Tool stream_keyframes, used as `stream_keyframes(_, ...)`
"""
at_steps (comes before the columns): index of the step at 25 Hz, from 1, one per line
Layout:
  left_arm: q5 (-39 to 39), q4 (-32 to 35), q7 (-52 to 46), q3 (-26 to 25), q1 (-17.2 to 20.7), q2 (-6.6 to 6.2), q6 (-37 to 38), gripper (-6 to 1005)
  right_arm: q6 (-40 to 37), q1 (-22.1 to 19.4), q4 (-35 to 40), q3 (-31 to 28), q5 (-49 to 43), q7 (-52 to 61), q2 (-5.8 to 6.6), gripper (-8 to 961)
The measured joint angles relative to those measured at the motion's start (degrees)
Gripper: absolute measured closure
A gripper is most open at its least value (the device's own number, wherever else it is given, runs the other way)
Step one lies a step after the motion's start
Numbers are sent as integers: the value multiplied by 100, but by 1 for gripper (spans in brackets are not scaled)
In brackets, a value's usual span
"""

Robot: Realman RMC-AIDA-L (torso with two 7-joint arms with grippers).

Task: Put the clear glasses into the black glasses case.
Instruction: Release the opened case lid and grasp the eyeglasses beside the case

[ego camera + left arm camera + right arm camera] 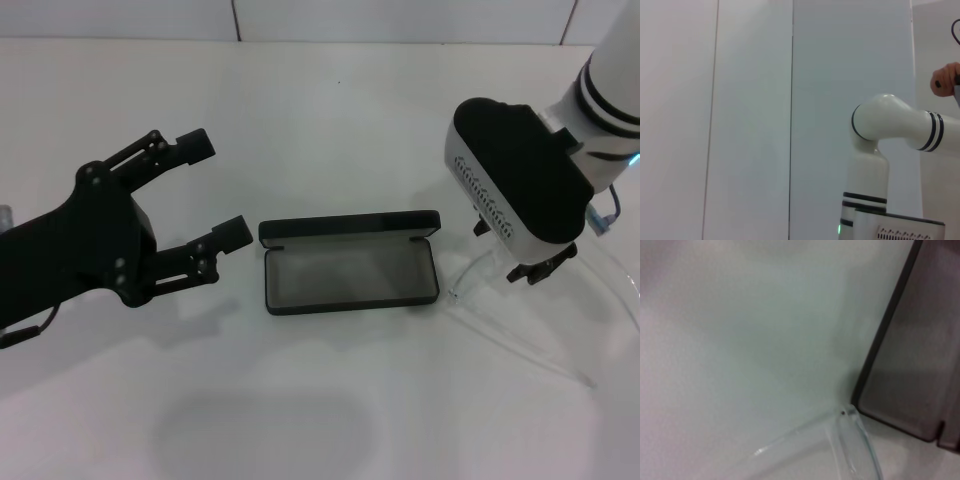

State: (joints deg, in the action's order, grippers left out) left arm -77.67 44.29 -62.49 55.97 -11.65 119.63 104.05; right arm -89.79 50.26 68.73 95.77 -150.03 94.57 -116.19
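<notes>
The black glasses case (350, 272) lies open in the middle of the white table, grey lining up, its lid standing along the far side. The clear glasses (462, 282) rest on the table just right of the case, one thin arm running toward the front right. My right gripper (542, 266) hangs low directly over the glasses, its wrist housing covering most of the frame. The right wrist view shows a corner of the case (920, 365) and a clear curved piece of the glasses (852, 440) beside it. My left gripper (220, 190) hovers open left of the case, holding nothing.
The white table (330, 120) ends at a tiled wall behind. The left wrist view looks across at my right arm (875, 165), and a person's hand (945, 82) shows at the edge behind it.
</notes>
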Motion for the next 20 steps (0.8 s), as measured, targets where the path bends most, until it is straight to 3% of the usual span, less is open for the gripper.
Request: stream_keyframes(20, -3, 0, 0, 10, 20, 6, 10, 105, 453, 18, -409, 186, 122, 0, 0, 471)
